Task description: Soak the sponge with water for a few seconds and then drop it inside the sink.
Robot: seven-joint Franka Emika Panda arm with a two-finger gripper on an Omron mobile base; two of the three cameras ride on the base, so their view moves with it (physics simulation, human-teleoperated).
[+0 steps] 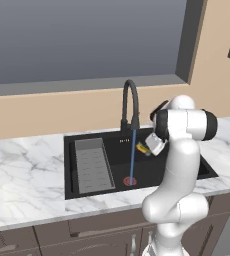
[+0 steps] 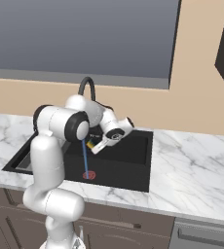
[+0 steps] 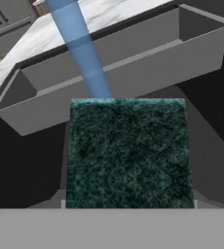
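While the jaws are clamping the sponge (image 3: 128, 153) beside the water (image 1: 133, 155), the arm should be nudging it into the stream above the sink (image 1: 187, 172).

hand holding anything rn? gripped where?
Yes: the hand holds the sponge above the sink; the grip faces are hidden behind it.

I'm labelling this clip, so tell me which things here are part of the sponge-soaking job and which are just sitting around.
In the job:
sponge, held by the gripper
water
sink
faucet

Just there:
grey tray insert
marble counter
window
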